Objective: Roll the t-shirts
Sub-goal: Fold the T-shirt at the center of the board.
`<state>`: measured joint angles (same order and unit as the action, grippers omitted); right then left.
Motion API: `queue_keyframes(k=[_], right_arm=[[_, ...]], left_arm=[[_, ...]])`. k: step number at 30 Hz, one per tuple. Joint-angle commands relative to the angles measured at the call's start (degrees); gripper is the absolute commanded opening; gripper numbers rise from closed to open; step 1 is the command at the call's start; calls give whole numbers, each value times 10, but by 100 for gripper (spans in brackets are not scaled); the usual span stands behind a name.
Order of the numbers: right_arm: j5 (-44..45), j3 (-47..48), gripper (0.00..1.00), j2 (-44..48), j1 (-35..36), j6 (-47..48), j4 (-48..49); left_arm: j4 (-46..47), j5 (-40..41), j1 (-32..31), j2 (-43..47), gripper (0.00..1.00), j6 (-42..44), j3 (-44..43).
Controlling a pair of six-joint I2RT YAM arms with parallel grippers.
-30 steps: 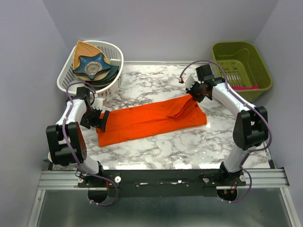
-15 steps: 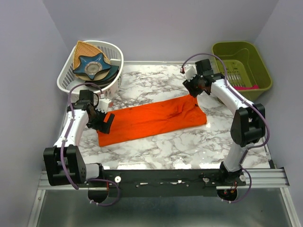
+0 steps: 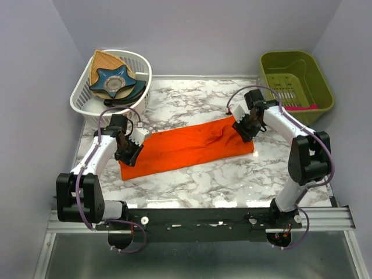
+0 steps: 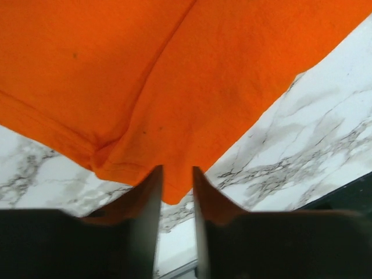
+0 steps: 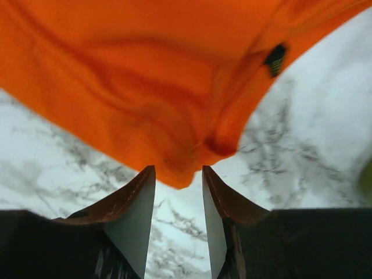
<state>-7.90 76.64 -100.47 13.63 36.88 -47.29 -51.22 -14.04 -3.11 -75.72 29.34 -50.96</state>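
- A marbled white surface [image 3: 197,180] runs across beyond the two arm bases.
- On it lies the orange t-shirt [image 3: 186,145], folded into one long flat strip. Its long axis runs left to right on a slight slant, with the left end nearer and the right end farther. No roll has been started at either end.
- The left hand [image 3: 129,152] sits at the strip's near left end. In its wrist view the fingers stand narrowly spread, with bare surface showing between them. The shirt's corner reaches just into the mouth of that gap, and no firm pinch shows.
- The right hand [image 3: 244,129] sits at the far right end, by the front corner. Its fingers are spread a little wider, and a rounded fold of the shirt's edge lies just ahead of the gap, not clamped.
- Each hand has its own end of the strip directly in front of its fingertips, so neither arm is clearly better placed. Rolling would probably run along the long axis, from one end toward the other.
- Farther back, a white basket [image 3: 78,99] holds a blue star-shaped piece and a tan woven piece on the left. A green bin [image 3: 325,99] stands on the right.
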Motion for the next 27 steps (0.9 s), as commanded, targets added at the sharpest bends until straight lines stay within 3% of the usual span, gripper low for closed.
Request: queue_keyframes(k=[1, 2, 14, 27], right_arm=[[-26, -57, 41, 24, -1, 64, -59], [-25, -62, 40, 23, -2, 71, -59], [2, -84, 40, -42, -1, 108, -38], [-10, -103, 41, -5, -8, 169, -61]], left_arm=[[18, -10, -4, -48, 5, 25, 6], [20, -2, -4, -54, 0, 26, 5], [38, 57, -4, -137, 0, 69, 4], [74, 137, -4, -167, 0, 165, 43]])
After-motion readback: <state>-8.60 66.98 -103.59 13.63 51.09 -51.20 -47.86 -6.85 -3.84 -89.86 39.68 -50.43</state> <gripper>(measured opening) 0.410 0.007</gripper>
